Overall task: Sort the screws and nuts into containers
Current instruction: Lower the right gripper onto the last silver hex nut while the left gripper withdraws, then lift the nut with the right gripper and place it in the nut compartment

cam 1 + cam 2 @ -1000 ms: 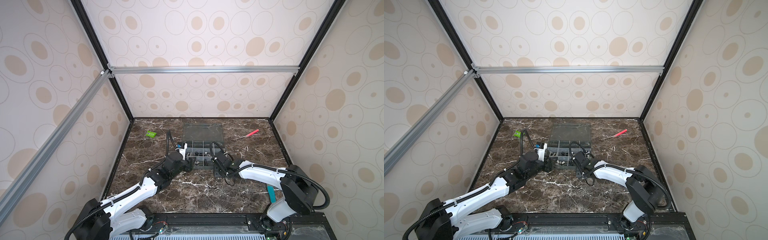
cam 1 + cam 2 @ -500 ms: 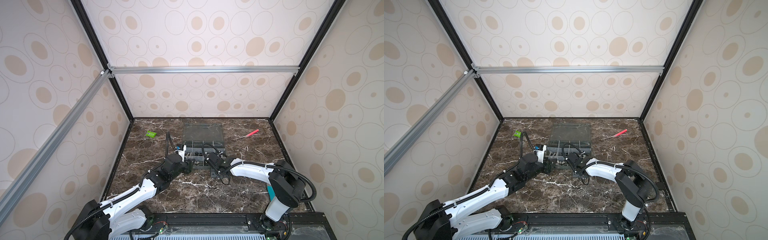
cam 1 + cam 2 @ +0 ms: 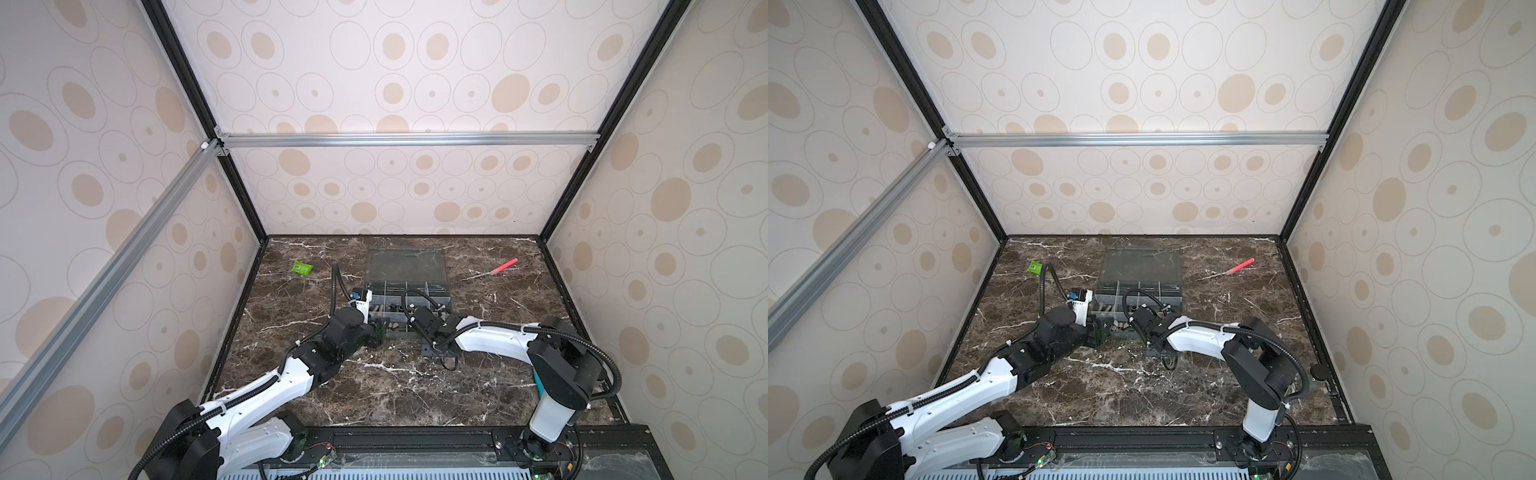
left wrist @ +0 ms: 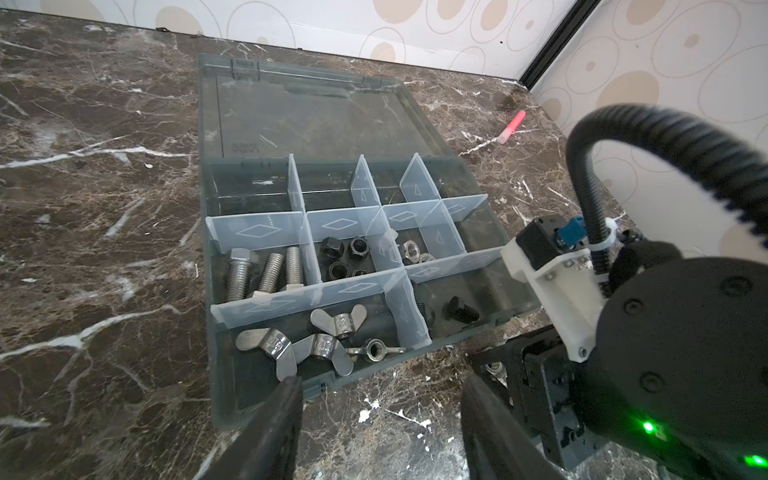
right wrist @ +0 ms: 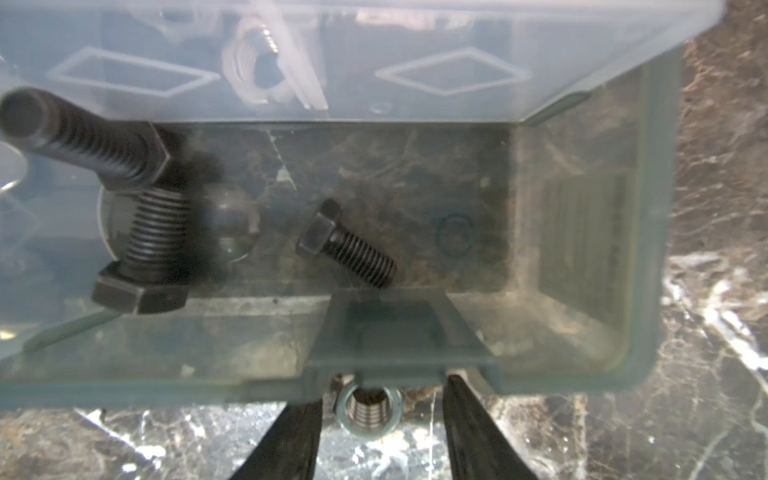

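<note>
The grey organizer box [image 4: 245, 390] lies open, and its containers show in the left wrist view. One holds silver screws [image 4: 266, 274], others black nuts [image 4: 343, 257], silver hex nuts [image 4: 413, 251] and wing nuts [image 4: 307, 340]. Black screws [image 5: 349, 245] lie in the front right cell. A silver nut [image 5: 370, 411] stands on the marble against the box's front wall, between the fingers of my right gripper [image 5: 380, 392]. It touches one finger, with a gap to the other, so this gripper is open. My left gripper [image 4: 382, 386] is open over bare marble at the box's front left.
The clear lid [image 4: 316, 112] lies flat behind the box [image 3: 415, 291]. A red pen [image 3: 503, 266] lies at the back right and a green packet [image 3: 302, 268] at the back left. My right arm's wrist [image 4: 552, 266] crowds the box's front right corner. Cage walls enclose the marble.
My right arm has swung a little to the left along the box's front, its elbow drawing inward. The left arm has hardly moved.
</note>
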{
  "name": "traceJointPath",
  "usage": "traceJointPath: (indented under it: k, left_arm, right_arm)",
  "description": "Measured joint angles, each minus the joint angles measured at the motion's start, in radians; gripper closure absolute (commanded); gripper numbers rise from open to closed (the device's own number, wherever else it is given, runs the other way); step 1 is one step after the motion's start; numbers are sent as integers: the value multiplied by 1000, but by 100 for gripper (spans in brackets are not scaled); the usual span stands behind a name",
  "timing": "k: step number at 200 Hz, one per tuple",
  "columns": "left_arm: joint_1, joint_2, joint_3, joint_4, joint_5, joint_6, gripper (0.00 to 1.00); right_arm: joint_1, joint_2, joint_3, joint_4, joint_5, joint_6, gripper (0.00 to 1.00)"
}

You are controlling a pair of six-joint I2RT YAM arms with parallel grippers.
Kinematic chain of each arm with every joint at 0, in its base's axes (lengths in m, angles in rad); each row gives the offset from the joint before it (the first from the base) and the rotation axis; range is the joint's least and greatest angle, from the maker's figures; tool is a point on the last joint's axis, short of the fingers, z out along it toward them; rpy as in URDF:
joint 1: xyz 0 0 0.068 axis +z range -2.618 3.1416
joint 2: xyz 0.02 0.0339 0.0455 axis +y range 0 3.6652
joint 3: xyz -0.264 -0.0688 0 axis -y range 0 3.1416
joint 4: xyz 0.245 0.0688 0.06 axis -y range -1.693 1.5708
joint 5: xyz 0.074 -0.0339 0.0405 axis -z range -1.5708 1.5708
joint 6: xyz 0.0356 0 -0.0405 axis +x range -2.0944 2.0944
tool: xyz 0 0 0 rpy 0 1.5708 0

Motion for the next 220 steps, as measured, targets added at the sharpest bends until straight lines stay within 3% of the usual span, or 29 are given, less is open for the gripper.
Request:
traceJointPath:
  k: [70,146,220]
  left_arm:
    - [0,0,-5,0,1,-6,39]
    - [0,0,-5,0,1,-6,39]
    - [1,0,-5,0,5,-6,39]
  right_arm:
    - [0,20,4,7,10,13,54]
    - [0,32,11,31,10,25,73]
    - [39,-16,-42,19,16,44,77]
